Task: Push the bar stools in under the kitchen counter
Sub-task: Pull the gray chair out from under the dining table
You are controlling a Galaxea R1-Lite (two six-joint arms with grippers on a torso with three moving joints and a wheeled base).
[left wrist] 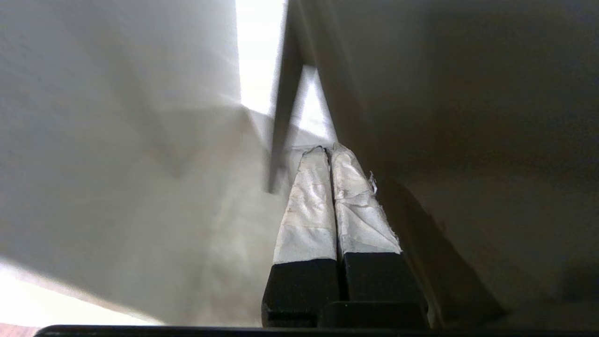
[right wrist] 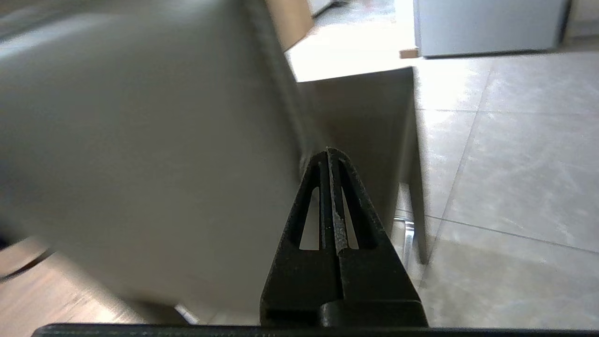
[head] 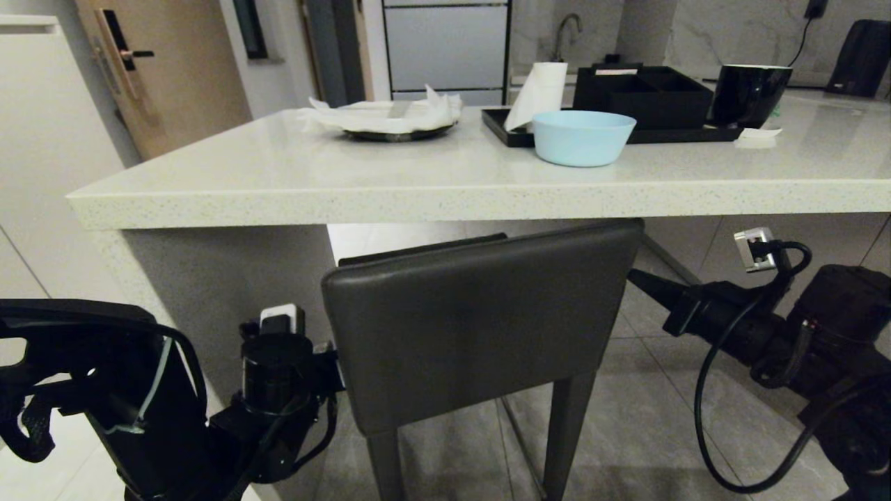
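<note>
A dark grey-brown bar stool (head: 480,327) with a flat rectangular back stands in front of the kitchen counter (head: 445,198), the top of its back just under the pale speckled worktop's edge. My left gripper (left wrist: 329,150) is shut with nothing in it. Its white-taped fingers lie along the left edge of the stool back (left wrist: 468,117), next to the counter's grey side panel (left wrist: 117,117). My right gripper (head: 635,276) is also shut and empty, its black tip against the right edge of the back (right wrist: 140,140). The stool's seat side and a leg (right wrist: 416,210) show beyond that tip (right wrist: 329,150).
On the worktop stand a light blue bowl (head: 583,137), a black tray with an organiser (head: 644,97), a paper roll (head: 539,94), a black cup (head: 750,90) and a plate under tissues (head: 390,118). Grey floor tiles (head: 654,417) lie to the stool's right. A wooden door (head: 167,69) is at the back left.
</note>
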